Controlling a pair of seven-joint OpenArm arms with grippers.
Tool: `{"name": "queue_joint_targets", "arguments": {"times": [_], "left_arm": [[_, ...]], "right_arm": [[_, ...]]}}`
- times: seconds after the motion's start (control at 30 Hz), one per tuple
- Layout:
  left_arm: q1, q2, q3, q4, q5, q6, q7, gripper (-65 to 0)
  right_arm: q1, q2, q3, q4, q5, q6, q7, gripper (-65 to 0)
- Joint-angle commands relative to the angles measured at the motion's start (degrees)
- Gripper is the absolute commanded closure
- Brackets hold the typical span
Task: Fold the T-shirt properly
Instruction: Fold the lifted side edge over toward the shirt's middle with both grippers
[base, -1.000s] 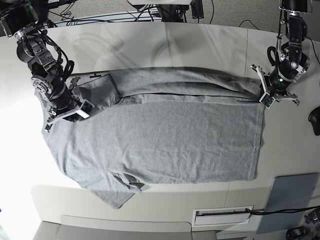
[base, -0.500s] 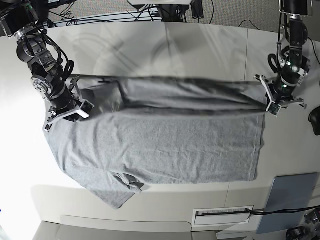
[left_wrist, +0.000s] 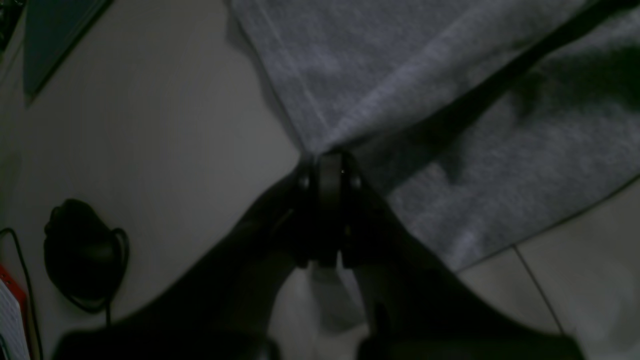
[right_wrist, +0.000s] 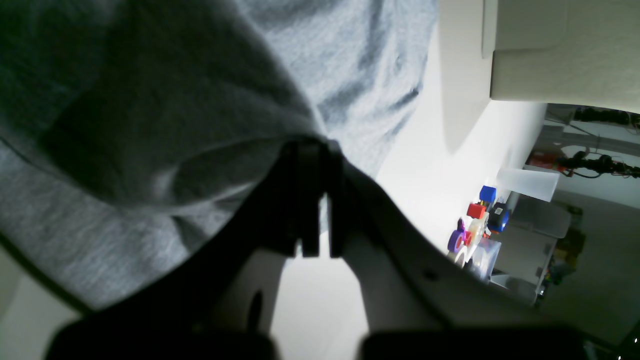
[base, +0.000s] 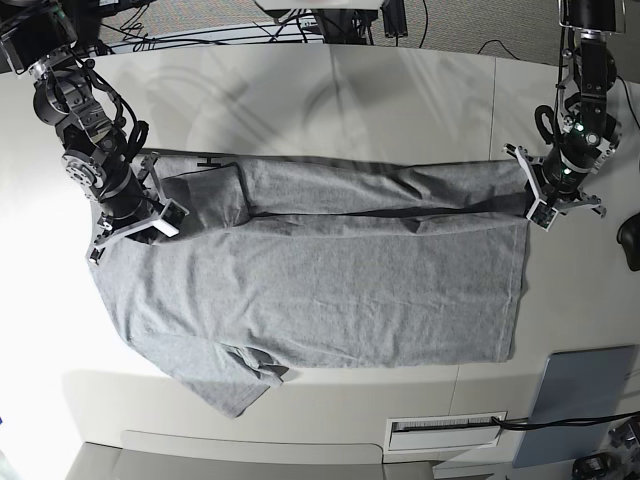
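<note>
T-shirt (base: 320, 290): heather-grey knit, spread flat across the middle of the white table (base: 300, 90), far edge folded over into a long band.
Left gripper (base: 541, 213): clamped on the shirt's hem corner.
Right gripper (base: 135, 230): pinched on fabric at the shoulder end.
Pad (base: 578, 388): flat grey-blue rectangle, near corner, apart from the shirt.
Mouse (left_wrist: 80, 250): dark, rounded, corded, beside the left arm.
Toys (right_wrist: 480, 225): small coloured blocks, far off.

One T-shirt (base: 320, 290), two claws, one pad (base: 580, 390)
</note>
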Motion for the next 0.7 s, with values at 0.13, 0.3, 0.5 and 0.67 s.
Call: {"name": "queue_joint_targets", "arguments": {"times": [0.13, 0.3, 0.5, 0.67], "left_arm": [[-0.76, -1.01, -0.48, 0.83, -0.15, 0.59, -1.92, 0.0], [-1.86, -1.03, -0.48, 0.83, -0.20, 0.61, -1.92, -8.1], [-3.48, -1.14, -0.48, 0.83, -1.25, 0.83, -1.44, -29.2], [-3.43, -1.14, -0.48, 0.83, -1.33, 2.97, -0.15, -29.2]], "right_arm": [[0.94, 0.76, 0.50, 0.74, -0.52, -0.90, 0.28, 0.0], [0.96, -1.60, 0.57, 0.74, -0.55, -0.90, -0.44, -6.4], [0.98, -3.78, 0.68, 0.74, -0.66, -2.27, -1.20, -26.1], [0.94, -3.76, 1.20, 0.74, -2.43, -9.90, -4.57, -26.1]]}}
